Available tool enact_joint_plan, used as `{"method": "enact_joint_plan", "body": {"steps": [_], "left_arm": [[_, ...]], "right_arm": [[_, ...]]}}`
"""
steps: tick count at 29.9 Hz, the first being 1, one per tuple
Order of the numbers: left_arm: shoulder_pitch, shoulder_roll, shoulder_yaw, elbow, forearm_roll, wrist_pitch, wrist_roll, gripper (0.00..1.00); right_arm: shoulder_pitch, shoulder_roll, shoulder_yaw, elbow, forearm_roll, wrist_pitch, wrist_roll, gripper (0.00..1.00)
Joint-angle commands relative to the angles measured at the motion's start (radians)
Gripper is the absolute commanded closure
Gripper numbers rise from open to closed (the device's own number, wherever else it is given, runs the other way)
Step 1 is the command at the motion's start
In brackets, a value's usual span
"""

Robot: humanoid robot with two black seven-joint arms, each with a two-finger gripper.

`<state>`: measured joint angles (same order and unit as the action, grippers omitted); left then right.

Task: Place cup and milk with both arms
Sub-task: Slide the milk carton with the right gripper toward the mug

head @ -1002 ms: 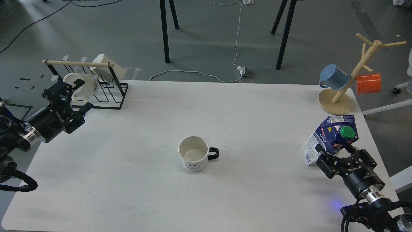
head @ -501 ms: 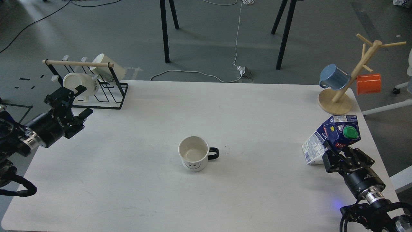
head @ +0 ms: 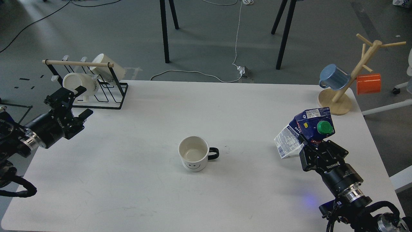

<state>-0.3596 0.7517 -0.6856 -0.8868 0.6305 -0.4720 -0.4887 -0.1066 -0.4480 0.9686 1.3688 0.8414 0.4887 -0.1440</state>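
Right pincer [head: 313,149] clenched on milk carton [head: 304,132], low on its body; carton off the desk [head: 244,106], right side, near the right edge region, well apart from cup.

Left pincer [head: 69,103] at far-left of desk, just near side of the wire rack [head: 96,87]; fingers spread, holding nothing.

Cup [head: 193,157]: white, smiley face toward near edge, upright on desk at centre, mouth up, looks empty. Handle points right, toward the carton.

Carton orientation: long axis about upright, top up toward the viewer, base down toward the desk. Green cap [head: 324,127] on the slanted top panel, facing the viewer. Printed white side panel faces left.

Risks, as judged:
- Grip is low on a tall carton; top-heavy load may pivot or slip between the fingers if swung fast.
- Set down at this angle, carton would land on its base.
- Carried left toward centre, it could strike the cup handle and shove or spin the cup.
- Soft carton walls may crush under a hard squeeze; cap appears shut, so spill seems unlikely.

Mug tree [head: 351,80] far right: clear of the carton, not touching.
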Motion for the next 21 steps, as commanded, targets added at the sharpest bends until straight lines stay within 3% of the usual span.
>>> {"method": "enact_joint_plan", "body": {"steps": [1,9,21], "left_arm": [[0.007,0.000,0.000,0.000,0.000,0.001,0.000,0.04],[0.008,0.003,0.000,-0.001,0.000,0.000,0.000,0.04],[0.010,0.003,0.000,0.000,0.000,0.000,0.000,0.04]], "right_arm": [[0.005,0.069,-0.021,0.000,-0.070,0.000,0.000,0.67],[0.005,0.187,-0.044,-0.008,-0.179,0.000,0.009,0.67],[0.021,0.256,-0.068,-0.066,-0.235,0.000,0.030,0.67]]}}
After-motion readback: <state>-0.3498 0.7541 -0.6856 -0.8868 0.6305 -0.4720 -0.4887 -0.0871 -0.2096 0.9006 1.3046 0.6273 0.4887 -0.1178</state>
